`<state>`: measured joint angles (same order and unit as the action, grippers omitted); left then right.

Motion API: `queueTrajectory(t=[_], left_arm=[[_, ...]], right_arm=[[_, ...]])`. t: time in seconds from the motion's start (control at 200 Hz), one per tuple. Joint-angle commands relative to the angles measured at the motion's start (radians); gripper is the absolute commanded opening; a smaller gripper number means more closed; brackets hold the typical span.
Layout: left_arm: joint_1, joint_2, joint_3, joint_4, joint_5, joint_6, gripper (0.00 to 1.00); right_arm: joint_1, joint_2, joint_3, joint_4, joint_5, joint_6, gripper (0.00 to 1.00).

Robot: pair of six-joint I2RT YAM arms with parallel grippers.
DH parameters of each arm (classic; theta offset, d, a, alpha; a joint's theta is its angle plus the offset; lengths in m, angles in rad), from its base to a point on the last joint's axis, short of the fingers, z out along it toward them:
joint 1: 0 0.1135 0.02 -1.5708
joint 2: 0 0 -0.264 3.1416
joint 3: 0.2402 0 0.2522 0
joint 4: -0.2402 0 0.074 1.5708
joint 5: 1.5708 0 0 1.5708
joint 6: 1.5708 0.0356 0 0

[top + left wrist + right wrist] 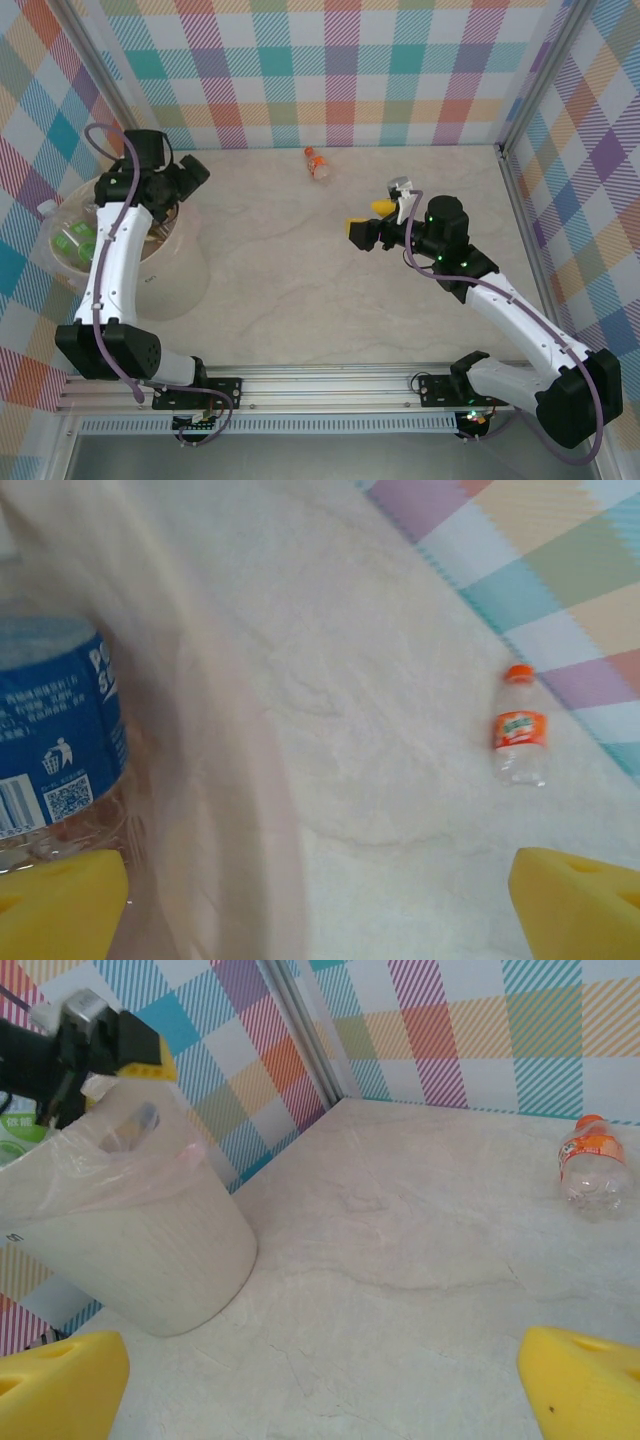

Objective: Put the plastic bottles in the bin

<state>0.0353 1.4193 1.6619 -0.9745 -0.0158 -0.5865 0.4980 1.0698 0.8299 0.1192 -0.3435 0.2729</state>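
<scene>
One clear plastic bottle (317,163) with orange cap and label lies on the tabletop (300,280), well apart from the one pale beige bin (185,285). Inside the bin sit a blue-labelled bottle (50,750) and some green-labelled ones (75,240), too hidden to count. Both grippers gape wide and empty: left gripper (318,905) over the bin's rim, right gripper (370,218) well away from it.

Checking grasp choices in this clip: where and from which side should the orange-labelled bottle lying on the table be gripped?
Grip the orange-labelled bottle across its labelled middle, coming from above. It lies flat with its cap toward the far wall, so a left-to-right squeeze should span its round body.
</scene>
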Motion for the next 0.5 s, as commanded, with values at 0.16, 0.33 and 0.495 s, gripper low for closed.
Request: queueTrajectory(t=[0.16,0.33,0.495], left_arm=[[-0.001,-0.101,0.078,0.007,0.058,0.011,0.99],[-0.126,-0.111,0.11,0.047,0.064,0.04,0.99],[-0.289,-0.075,0.15,0.083,0.016,0.078,1.0]], right_arm=[[0.007,-0.012,-0.002,0.01,0.026,0.002,1.0],[0.007,-0.008,-0.001,0.007,0.091,0.004,1.0],[0.006,0.015,0.009,-0.024,0.229,0.026,1.0]])
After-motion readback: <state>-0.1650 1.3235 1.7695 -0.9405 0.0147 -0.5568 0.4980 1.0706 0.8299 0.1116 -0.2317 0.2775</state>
